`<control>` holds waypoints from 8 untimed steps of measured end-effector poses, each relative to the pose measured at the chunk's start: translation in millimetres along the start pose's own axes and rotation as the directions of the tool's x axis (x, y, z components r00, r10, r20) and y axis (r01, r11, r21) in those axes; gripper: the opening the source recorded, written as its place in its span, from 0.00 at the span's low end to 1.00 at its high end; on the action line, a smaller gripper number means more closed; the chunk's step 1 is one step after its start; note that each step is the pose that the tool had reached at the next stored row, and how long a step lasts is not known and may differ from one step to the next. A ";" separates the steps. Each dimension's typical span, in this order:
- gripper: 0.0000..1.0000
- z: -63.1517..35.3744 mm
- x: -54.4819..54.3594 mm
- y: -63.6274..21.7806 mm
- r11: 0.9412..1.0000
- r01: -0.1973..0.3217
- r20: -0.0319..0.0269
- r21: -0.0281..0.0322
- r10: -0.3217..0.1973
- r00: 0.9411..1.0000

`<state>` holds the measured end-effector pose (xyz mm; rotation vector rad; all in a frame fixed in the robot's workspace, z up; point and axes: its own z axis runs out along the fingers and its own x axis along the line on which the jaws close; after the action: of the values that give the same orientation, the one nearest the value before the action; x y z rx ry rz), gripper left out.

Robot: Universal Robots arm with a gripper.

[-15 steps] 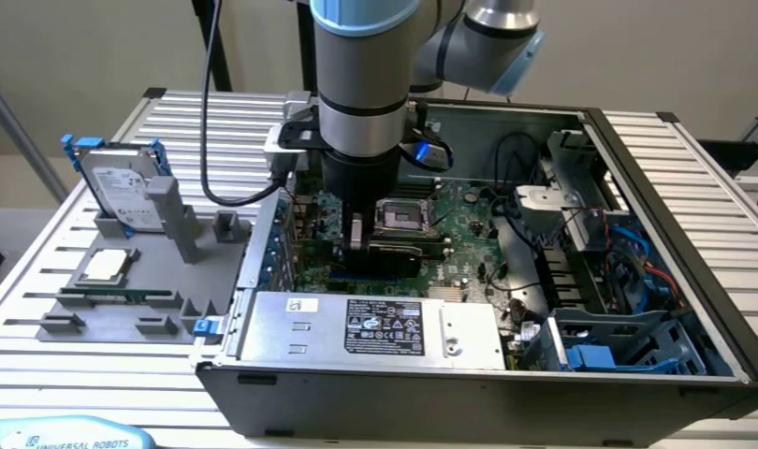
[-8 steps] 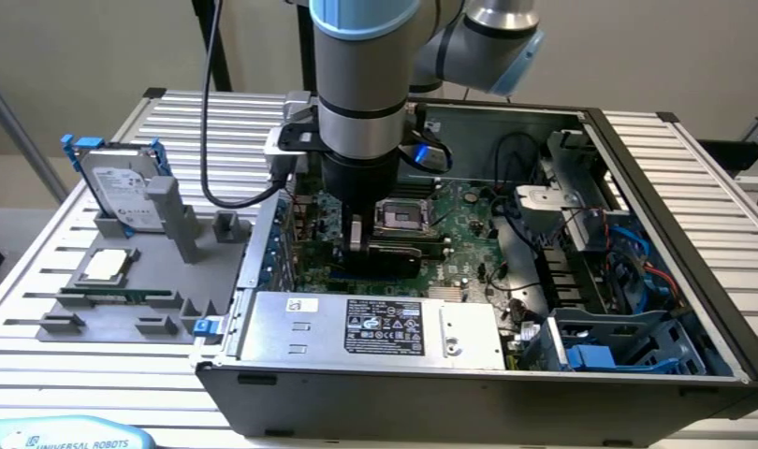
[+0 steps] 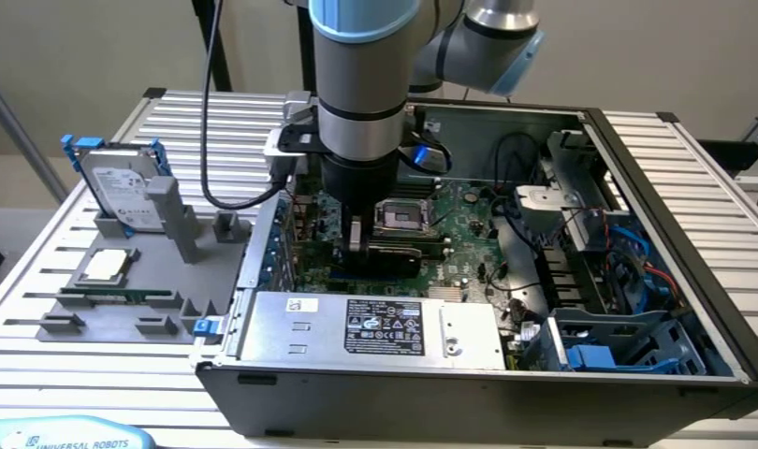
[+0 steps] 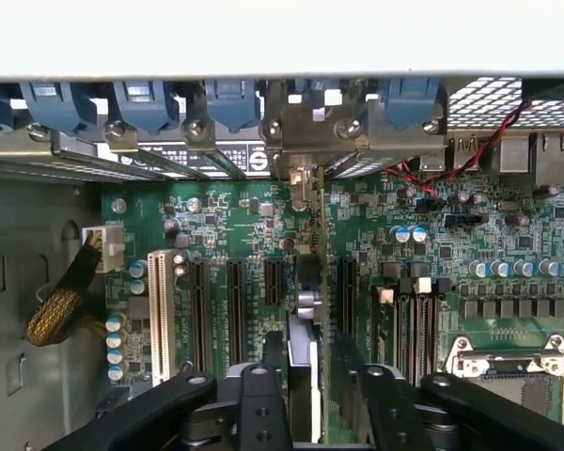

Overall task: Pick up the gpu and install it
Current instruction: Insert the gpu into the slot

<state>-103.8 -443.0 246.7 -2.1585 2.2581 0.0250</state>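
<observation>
The gpu [image 4: 321, 310] stands on edge in a motherboard slot inside the open computer case [image 3: 678, 215]. Its silver bracket [image 4: 305, 141] sits against the case's rear slot row. In the exterior view the gpu [image 3: 398, 253] shows as a dark card just below the CPU socket. My gripper [image 3: 357, 245] reaches straight down into the case over the card. In the wrist view my gripper [image 4: 310, 413] straddles the card's upper edge, one black finger [image 4: 263, 404] on each side with a narrow gap, so it looks open and not clamping the card.
The power supply [image 3: 367, 327] lies close in front of the gripper, and cables and drive bays [image 3: 604, 281] fill the exterior view's right of the case. Outside, on a grey fixture [image 3: 117, 318], stand a hard drive in a blue frame [image 3: 120, 182] and a square CPU chip [image 3: 109, 266].
</observation>
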 end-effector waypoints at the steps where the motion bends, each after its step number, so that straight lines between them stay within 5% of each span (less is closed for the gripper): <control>1: 0.33 -0.8 0.0 -0.1 1.000 0.000 0.000 0.000 0.000 1.000; 2: 0.41 -2.4 0.0 -0.1 1.000 0.000 0.000 0.000 0.000 1.000; 8: 0.41 -27.7 -0.6 -0.2 1.000 0.000 0.000 0.000 0.000 1.000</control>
<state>-103.7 -443.1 274.3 -2.1591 2.2581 0.0249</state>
